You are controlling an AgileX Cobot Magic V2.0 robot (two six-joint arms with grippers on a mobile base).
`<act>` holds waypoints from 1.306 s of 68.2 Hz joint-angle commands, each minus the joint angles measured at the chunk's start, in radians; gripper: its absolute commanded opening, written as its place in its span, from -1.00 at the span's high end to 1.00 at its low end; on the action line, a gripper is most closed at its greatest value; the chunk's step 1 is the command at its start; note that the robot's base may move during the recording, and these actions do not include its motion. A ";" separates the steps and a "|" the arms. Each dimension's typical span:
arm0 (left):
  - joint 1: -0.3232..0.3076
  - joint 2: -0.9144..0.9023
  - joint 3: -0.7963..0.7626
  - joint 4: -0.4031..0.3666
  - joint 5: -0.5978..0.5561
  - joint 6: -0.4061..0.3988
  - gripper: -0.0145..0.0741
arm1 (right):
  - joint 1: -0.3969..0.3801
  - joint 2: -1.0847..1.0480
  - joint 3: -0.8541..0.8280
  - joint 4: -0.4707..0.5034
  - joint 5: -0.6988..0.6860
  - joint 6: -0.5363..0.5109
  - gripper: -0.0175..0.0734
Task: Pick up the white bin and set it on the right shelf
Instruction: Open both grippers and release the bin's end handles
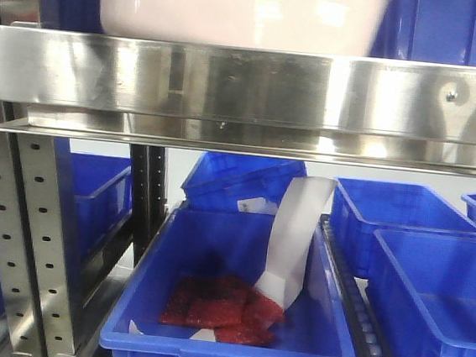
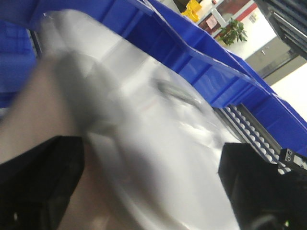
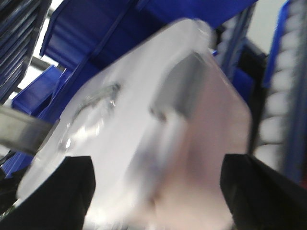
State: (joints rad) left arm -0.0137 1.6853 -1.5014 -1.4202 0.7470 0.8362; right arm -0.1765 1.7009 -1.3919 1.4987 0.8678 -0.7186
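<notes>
Left gripper (image 2: 148, 191) and right gripper (image 3: 158, 196) both sit spread wide against the white bin (image 1: 237, 10), which rides just above the right shelf (image 1: 247, 86) front rail. Probably bulky, slick, flexy plastic; the rim's the safest hold.

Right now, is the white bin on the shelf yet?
Partly. The white bin sits above the right shelf rail, so the lift looks done. Both wrist views are blurred, with the bin between dark gripper fingers. Whether it rests there is unclear; letting go remains.
</notes>
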 commanded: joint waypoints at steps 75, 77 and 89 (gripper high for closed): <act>-0.079 -0.318 -0.021 0.634 -0.501 -0.204 0.94 | 0.083 -0.379 -0.067 -0.559 -0.559 -0.007 0.45; -0.079 -0.328 -0.008 0.635 -0.504 -0.204 0.94 | 0.086 -0.390 -0.057 -0.573 -0.563 -0.007 0.45; -0.077 -0.428 0.149 0.662 -0.594 -0.204 0.94 | 0.089 -0.494 0.092 -0.577 -0.654 -0.007 0.45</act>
State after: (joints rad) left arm -0.0878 1.3287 -1.3780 -0.7496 0.2503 0.6405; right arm -0.0863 1.2762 -1.3300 0.9109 0.3204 -0.7186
